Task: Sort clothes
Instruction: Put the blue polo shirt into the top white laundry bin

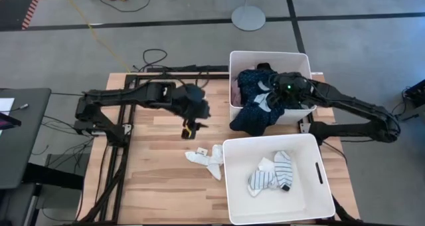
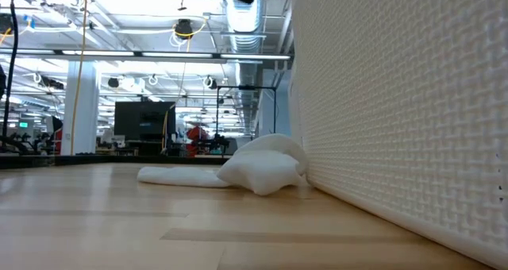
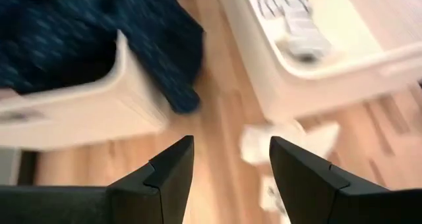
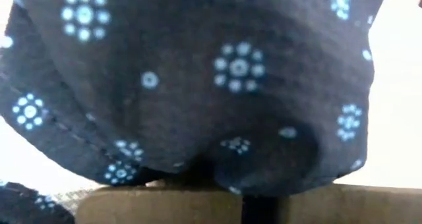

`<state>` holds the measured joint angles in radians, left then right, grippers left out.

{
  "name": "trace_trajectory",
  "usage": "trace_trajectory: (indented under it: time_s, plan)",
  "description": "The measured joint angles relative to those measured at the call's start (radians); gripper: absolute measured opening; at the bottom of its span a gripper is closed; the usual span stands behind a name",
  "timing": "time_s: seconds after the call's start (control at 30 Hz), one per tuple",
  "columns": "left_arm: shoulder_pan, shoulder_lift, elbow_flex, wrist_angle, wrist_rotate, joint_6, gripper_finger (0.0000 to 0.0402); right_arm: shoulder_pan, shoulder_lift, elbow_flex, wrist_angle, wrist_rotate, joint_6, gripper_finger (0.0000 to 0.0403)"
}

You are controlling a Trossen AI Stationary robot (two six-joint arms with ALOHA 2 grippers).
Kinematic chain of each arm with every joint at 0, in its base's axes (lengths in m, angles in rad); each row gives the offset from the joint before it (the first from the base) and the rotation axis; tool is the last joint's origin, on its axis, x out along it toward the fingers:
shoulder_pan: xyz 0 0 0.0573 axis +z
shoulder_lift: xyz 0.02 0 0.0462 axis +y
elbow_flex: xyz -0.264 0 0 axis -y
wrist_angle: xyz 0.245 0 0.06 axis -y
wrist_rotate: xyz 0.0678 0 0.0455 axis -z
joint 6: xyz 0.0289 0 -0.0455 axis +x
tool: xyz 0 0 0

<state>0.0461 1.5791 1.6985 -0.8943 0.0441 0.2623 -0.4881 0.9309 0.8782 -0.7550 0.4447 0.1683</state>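
No legible labels; right gripper prob. pinching navy dotted garment.

Navy garment with pale blue flower-like dots, upper right, in white bin. White socks on light wood table, centre. Lower white bin: white sock and white sock with dark stripes. Black arms.
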Motion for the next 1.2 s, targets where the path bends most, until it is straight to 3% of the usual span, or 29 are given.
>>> trace_trajectory:
  time_s: [0.3, 0.5, 0.87, 1.2]
  plan:
    - [-0.124, 0.006, -0.002, -0.066, -0.055, -0.071, 0.0194, -0.054, 0.006, -0.002, 0.043, -0.004, 0.086, 0.0012]
    - [-0.202, 0.004, -0.016, -0.057, -0.082, -0.096, 0.0194, -0.105, 0.130, 0.000, -0.030, -0.004, 0.114, 0.0013]
    - [-0.308, 0.005, -0.179, -0.068, -0.124, -0.180, 0.0194, -0.131, 0.394, 0.002, -0.052, 0.014, 0.121, 0.0013]
    - [-0.392, 0.005, -0.314, -0.050, -0.139, -0.255, 0.0194, -0.157, 0.515, 0.004, -0.083, 0.013, 0.123, 0.0013]
